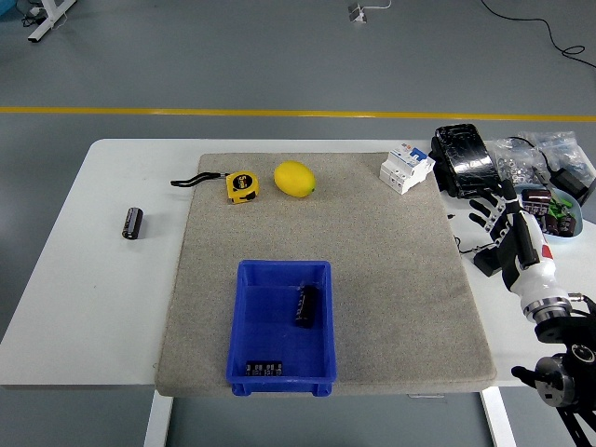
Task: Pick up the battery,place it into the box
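I can't read the white print on the battery just inside the blue plastic box's (pixel 279 321) front wall. Two black cylindrical batteries lie inside it; another black battery (pixel 132 223) sits on the white bench (pixel 102 279) at 9 o'clock. My right robot hand (pixel 503 222), fingers spread and empty, hovers at 3 o'clock beside clutter. Yellow tape measure (pixel 242 185) and lemon (pixel 294 179) rest at 12.

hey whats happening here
Nothing is being held. Two batteries already lie in the blue box on the mat, and another battery sits on the bare table at the left. The right hand hovers open at the table's right edge, beside the mat.
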Controlling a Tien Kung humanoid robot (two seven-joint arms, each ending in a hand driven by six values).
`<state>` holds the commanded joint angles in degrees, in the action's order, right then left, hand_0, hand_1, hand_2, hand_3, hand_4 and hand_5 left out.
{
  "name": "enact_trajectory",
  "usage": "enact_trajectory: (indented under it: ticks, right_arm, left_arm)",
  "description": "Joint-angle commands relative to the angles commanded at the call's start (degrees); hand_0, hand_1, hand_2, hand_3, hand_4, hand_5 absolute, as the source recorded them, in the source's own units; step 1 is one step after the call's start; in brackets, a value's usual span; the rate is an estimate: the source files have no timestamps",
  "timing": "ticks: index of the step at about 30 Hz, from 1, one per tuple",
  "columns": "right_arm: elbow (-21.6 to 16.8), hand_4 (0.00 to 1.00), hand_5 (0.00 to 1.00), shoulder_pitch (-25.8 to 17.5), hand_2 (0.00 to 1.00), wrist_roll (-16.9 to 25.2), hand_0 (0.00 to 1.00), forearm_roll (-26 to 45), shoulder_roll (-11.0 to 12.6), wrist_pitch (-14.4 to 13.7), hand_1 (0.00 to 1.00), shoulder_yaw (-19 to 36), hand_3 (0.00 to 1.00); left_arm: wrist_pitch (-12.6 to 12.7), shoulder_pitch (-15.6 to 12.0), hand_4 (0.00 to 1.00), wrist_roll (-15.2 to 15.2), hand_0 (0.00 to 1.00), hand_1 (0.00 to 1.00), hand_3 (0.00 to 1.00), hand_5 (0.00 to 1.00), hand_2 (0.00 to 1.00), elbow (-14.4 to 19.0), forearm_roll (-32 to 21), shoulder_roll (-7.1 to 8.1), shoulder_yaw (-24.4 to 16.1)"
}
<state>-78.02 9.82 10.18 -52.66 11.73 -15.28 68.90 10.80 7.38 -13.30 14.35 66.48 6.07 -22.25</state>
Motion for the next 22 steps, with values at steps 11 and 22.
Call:
enact_trajectory:
  ticks: [11, 22]
  right_arm:
    - [0.06, 0.998, 0.998, -0.25, 0.864, -0.07, 0.851, 0.04, 0.07, 0.02, 0.849, 0.02, 0.890]
    - [0.08, 0.998, 0.998, -0.19, 0.860, 1.13, 0.848, 0.15, 0.08, -1.29, 0.844, -0.07, 0.878]
  left_arm:
    - [-0.16, -0.19, 0.638, 0.00, 0.685, 0.667, 0.620, 0.653, 0.709, 0.04, 0.48, 0.07, -0.23]
    - [-0.08, 0.04, 0.638, 0.24, 0.685, 0.667, 0.620, 0.653, 0.708, 0.05, -0.44, -0.04, 0.34]
